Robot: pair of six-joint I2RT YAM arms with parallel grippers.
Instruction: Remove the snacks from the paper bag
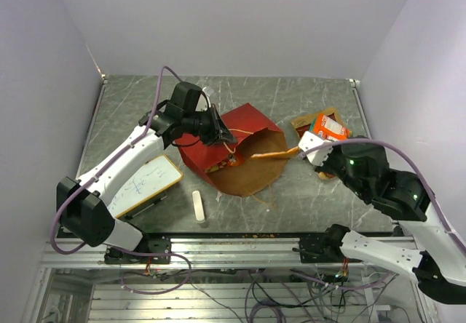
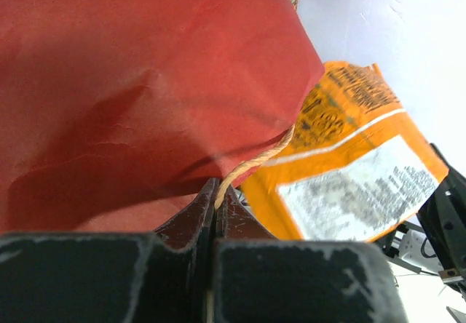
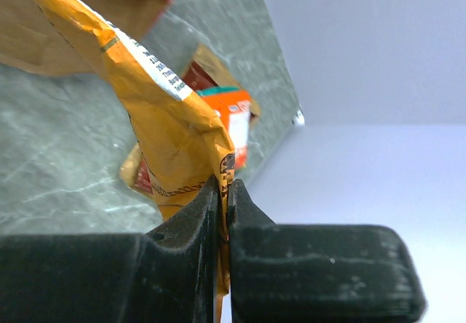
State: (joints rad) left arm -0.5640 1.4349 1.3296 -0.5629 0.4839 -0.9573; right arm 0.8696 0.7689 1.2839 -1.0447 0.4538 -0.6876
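The red paper bag (image 1: pixel 234 140) lies on its side mid-table, its brown mouth facing right. My left gripper (image 1: pixel 220 132) is shut on the bag's tan handle (image 2: pixel 251 165) at the upper rim, the red wall (image 2: pixel 138 83) beside it. My right gripper (image 1: pixel 304 148) is shut on the edge of an orange snack packet (image 1: pixel 275 153) that reaches from the bag's mouth; it shows in the right wrist view (image 3: pixel 164 112) and the left wrist view (image 2: pixel 349 163). Other packets (image 1: pixel 328 126) lie on the table at the far right, orange and red ones (image 3: pixel 229 116).
A white whiteboard (image 1: pixel 145 183) lies at the left front with a white eraser bar (image 1: pixel 197 206) beside it. Walls close the table at the back and both sides. The metal front rail (image 1: pixel 240 246) runs along the near edge.
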